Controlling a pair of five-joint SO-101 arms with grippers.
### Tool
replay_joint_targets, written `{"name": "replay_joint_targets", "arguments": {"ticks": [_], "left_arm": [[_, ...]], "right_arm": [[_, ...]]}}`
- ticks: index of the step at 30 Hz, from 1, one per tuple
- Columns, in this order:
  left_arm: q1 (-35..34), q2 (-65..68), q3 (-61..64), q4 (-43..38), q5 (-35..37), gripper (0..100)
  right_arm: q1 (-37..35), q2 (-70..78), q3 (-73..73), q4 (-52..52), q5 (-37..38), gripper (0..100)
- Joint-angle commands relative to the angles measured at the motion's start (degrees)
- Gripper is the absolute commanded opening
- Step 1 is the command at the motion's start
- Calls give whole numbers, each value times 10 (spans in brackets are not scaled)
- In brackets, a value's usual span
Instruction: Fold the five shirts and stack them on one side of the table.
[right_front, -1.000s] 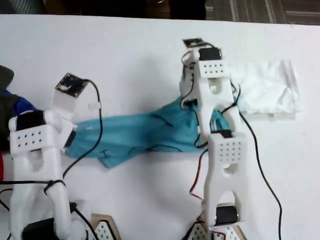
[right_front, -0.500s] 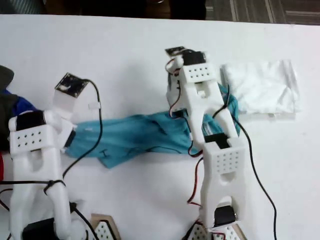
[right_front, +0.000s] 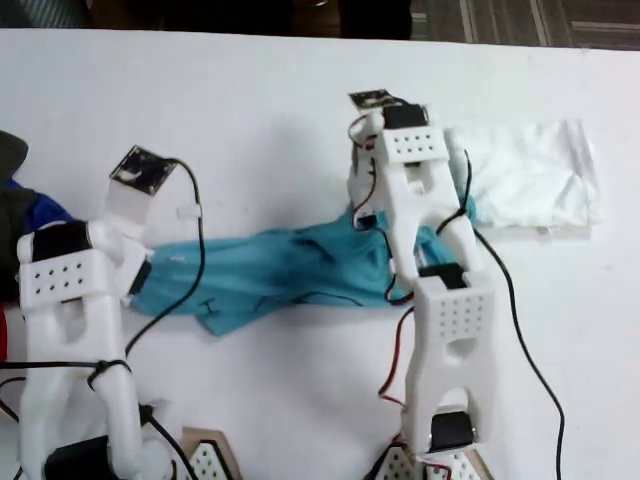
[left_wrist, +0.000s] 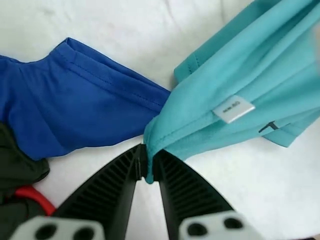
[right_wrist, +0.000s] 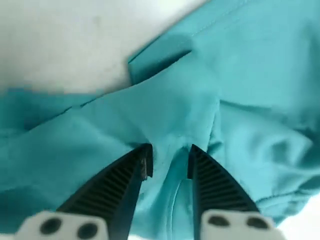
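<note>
A teal shirt (right_front: 270, 265) lies stretched in a bunched band across the middle of the white table (right_front: 220, 100), between the two arms. My left gripper (left_wrist: 148, 169) is shut on the shirt's hem corner (left_wrist: 160, 135), close to the pile of other clothes. My right gripper (right_wrist: 169, 161) sits over the shirt's other end, its fingers pinching a raised fold of teal cloth (right_wrist: 175, 115). In the high view that arm's wrist (right_front: 405, 160) covers the held spot. A folded white shirt (right_front: 530, 180) lies flat at the right side of the table.
A blue shirt (left_wrist: 75, 105) and a dark garment (left_wrist: 15, 165) with a red bit lie heaped at the table's left edge (right_front: 15, 215). Cables hang from both arms over the near table. The far half of the table is bare white.
My right arm swung left with the teal shirt's end, then came back slightly right; the cloth bunched toward the middle but still reaches the white shirt. The left arm stayed still.
</note>
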Motion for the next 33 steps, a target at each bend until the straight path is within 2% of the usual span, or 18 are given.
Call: {"name": "replay_joint_targets", "arguments": {"ticks": [1, 16, 33], "left_arm": [[-5, -7, -21, 1, -4, 26], [-4, -7, -23, 0, -5, 26], [-7, -7, -23, 0, -6, 26]], "right_arm": [[15, 15, -14, -18, 2, 123], [27, 3, -96, 34, 6, 123], [33, 86, -86, 33, 6, 124]]}}
